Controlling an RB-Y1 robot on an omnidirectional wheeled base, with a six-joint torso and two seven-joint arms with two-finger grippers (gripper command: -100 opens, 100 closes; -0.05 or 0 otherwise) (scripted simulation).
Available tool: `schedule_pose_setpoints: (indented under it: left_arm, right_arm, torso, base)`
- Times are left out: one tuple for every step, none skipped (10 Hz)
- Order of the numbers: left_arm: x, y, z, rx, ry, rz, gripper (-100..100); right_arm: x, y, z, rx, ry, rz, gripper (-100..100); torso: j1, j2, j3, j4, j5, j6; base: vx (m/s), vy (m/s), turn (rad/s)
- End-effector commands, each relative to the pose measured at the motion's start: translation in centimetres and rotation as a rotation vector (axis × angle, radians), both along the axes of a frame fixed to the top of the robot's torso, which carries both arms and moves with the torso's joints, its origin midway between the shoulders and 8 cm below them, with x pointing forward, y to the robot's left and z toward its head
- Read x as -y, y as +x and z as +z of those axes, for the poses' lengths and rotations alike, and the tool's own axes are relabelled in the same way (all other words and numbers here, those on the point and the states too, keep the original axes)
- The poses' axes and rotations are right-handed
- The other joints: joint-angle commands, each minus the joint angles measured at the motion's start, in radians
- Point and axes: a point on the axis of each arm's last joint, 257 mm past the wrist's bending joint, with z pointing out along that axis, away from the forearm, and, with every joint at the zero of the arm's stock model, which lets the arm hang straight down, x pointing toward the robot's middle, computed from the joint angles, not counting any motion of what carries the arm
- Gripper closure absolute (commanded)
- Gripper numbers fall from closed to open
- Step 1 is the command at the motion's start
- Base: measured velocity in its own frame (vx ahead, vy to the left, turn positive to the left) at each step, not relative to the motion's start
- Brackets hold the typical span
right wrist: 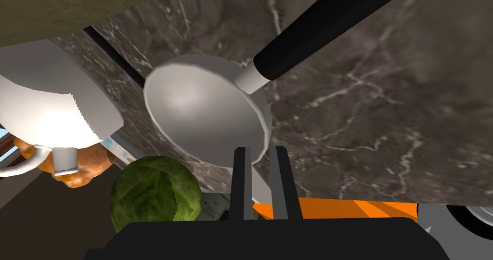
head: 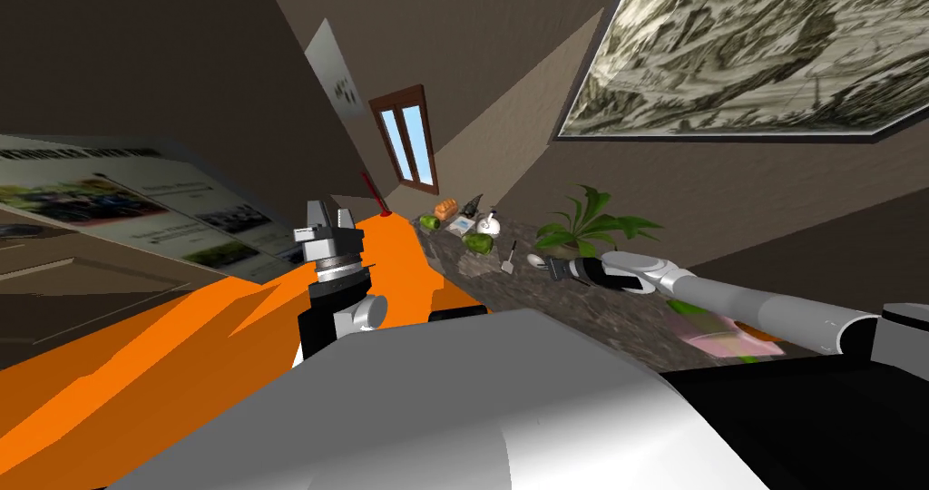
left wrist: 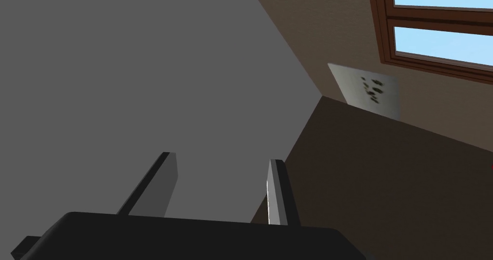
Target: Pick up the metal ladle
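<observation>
Ladle (right wrist: 207, 108) lies on the dark marbled surface (right wrist: 385, 103), near a green cabbage (right wrist: 155, 192) and a white teapot (right wrist: 53, 108). The right jaws, nearly together, pinch its bowl's rim; the left jaws stand spread, well apart from it.

Grey ladle (right wrist: 207, 110); dark, white-veined countertop (right wrist: 366, 127)

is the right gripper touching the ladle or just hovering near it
Touching. The right wrist view shows the right gripper with its fingers nearly together, pinching the rim of the ladle bowl between them.
</observation>
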Motion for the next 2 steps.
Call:
schedule_pose_setpoints:
  left_arm:
    - [0.0,0.0,0.0,0.0,0.0,0.0,0]
    - [0.0,0.0,0.0,0.0,0.0,0.0,0]
  right_arm:
    - [0.0,0.0,0.0,0.0,0.0,0.0,100]
    - [-0.04,0.0,0.04,0.0,0.0,0.001,0]
  torso:
    - [0.0,0.0,0.0,0.0,0.0,0.0]
    - [0.001,0.001,0.0,0.0,0.0,-0.001]
  base:
    - [0.015,-0.01,-0.033]
    - [0.0,0.0,0.0]
